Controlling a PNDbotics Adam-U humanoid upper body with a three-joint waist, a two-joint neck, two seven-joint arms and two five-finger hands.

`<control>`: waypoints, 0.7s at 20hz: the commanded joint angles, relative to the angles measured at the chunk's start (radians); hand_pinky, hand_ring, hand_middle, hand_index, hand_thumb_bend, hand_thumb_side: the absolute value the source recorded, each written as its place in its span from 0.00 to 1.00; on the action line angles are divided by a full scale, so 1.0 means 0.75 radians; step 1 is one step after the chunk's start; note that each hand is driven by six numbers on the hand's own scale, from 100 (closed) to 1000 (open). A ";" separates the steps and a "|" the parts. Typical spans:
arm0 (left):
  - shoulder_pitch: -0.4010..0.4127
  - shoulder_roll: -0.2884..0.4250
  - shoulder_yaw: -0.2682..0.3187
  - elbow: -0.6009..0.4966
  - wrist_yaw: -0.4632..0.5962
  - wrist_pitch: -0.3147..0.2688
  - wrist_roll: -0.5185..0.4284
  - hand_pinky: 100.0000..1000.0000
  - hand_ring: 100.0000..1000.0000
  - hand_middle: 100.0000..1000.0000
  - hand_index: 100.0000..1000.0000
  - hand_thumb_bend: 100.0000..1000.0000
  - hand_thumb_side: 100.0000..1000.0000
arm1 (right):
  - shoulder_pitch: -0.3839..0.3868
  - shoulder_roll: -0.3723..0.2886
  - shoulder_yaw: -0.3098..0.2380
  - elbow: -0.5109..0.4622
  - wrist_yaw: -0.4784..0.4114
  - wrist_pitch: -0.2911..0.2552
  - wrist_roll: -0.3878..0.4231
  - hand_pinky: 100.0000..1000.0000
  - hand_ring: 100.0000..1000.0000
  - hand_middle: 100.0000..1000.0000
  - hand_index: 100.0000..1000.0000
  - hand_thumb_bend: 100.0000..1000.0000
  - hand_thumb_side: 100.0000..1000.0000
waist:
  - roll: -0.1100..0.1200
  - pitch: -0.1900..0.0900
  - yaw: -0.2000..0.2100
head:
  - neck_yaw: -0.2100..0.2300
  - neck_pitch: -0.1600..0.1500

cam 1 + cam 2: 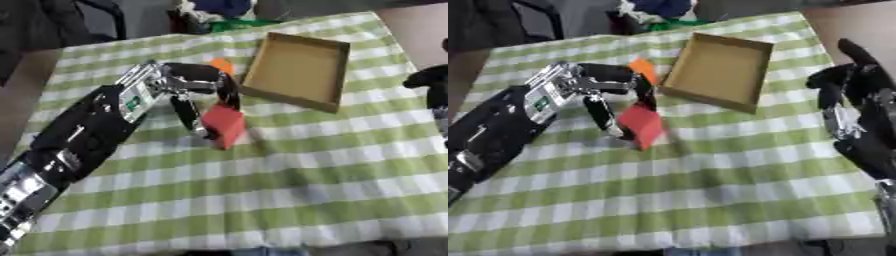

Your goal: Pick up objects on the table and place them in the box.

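Note:
My left hand [199, 89] reaches in from the lower left and pinches a red block [224, 125] between its thumb and curled fingers, just above the green-and-white checked cloth. An orange object [222, 65] lies just behind that hand, close to the box's left edge. The open cardboard box [297, 70] sits at the back centre, to the right of the hand; its inside looks bare. My right hand [859, 107] stands at the right edge, fingers up and relaxed, holding nothing.
The checked tablecloth [289, 190] covers the table. Dark chairs and a pile of coloured items [214, 15] stand beyond the far edge.

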 commanded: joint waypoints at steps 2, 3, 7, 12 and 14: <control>-0.041 0.049 0.087 -0.058 0.011 -0.390 -0.431 0.68 0.51 0.38 0.59 0.28 0.00 | -0.011 -0.022 -0.005 -0.010 -0.001 -0.003 0.000 0.84 0.67 0.60 1.00 0.00 0.56 | -0.007 -0.022 0.003 | -0.007 -0.002; -0.049 0.053 0.111 -0.069 0.011 -0.377 -0.431 0.68 0.52 0.38 0.59 0.28 0.00 | -0.010 -0.021 -0.005 -0.010 -0.002 -0.003 0.000 0.84 0.67 0.60 1.00 0.00 0.56 | -0.007 -0.022 0.003 | -0.008 -0.002; -0.102 0.020 0.213 -0.063 -0.028 -0.312 -0.424 0.69 0.52 0.39 0.59 0.27 0.00 | -0.012 -0.019 -0.004 -0.014 -0.006 -0.005 0.001 0.84 0.67 0.61 1.00 0.00 0.56 | -0.009 -0.025 -0.001 | -0.009 -0.003; -0.190 -0.090 0.296 0.054 -0.172 -0.273 -0.354 0.69 0.54 0.39 0.60 0.27 0.00 | -0.018 -0.021 0.000 -0.026 -0.015 -0.007 0.003 0.84 0.67 0.61 1.00 0.00 0.55 | -0.008 -0.023 -0.026 | 0.000 -0.005; -0.222 -0.145 0.322 0.116 -0.254 -0.272 -0.314 0.70 0.54 0.40 0.61 0.27 0.00 | -0.024 -0.022 0.003 -0.041 -0.019 -0.011 0.007 0.84 0.67 0.61 1.00 0.00 0.55 | -0.008 -0.021 -0.043 | 0.008 -0.007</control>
